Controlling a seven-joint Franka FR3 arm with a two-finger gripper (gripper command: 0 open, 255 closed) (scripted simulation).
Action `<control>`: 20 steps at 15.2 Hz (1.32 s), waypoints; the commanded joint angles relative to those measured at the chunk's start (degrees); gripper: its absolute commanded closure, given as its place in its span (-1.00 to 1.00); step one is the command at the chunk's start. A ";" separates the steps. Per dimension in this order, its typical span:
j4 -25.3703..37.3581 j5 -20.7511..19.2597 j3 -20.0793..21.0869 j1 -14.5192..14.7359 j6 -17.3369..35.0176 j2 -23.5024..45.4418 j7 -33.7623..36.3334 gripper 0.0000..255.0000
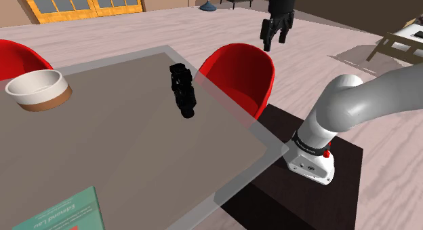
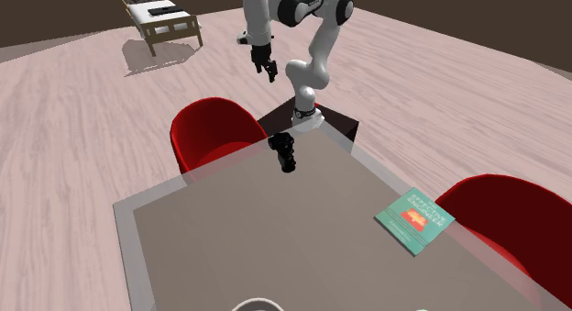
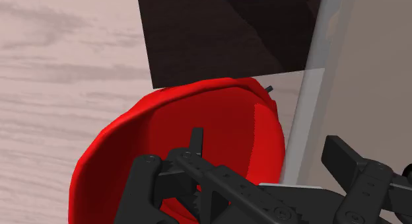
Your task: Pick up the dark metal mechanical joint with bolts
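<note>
Black joint [image 1: 183, 91] near table edge [image 1: 234, 107], pincer [image 1: 276, 37] aloft

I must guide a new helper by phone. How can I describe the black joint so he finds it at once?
Look at the big grey table. Near its edge, beside the red chair next to the robot, lies the joint. It is the only black, knobbly piece there; the bowl and the green book lie far from it.
</note>
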 commanded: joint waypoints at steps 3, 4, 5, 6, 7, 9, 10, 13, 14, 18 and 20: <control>1.27 1.65 1.87 0.78 1.50 3.00 2.21 -1.00; 2.00 2.41 2.79 1.15 2.23 4.57 3.30 -1.00; 2.81 3.12 3.69 1.49 2.94 6.18 4.36 -1.00; 3.68 3.78 4.57 1.83 3.63 7.82 5.42 -1.00; 4.61 4.40 5.44 2.14 4.30 9.50 6.46 -1.00; 6.69 5.46 7.14 2.72 5.56 12.96 8.53 -1.00; 7.83 5.91 7.96 3.00 6.14 14.73 9.56 -1.00; 11.64 6.93 10.34 3.76 7.68 20.23 12.62 -1.00; 13.05 7.16 11.11 3.99 8.11 22.11 13.64 -1.00; 19.37 7.47 13.99 4.94 9.42 29.93 17.76 -1.00; 22.96 7.26 15.30 5.46 9.79 34.01 19.84 -1.00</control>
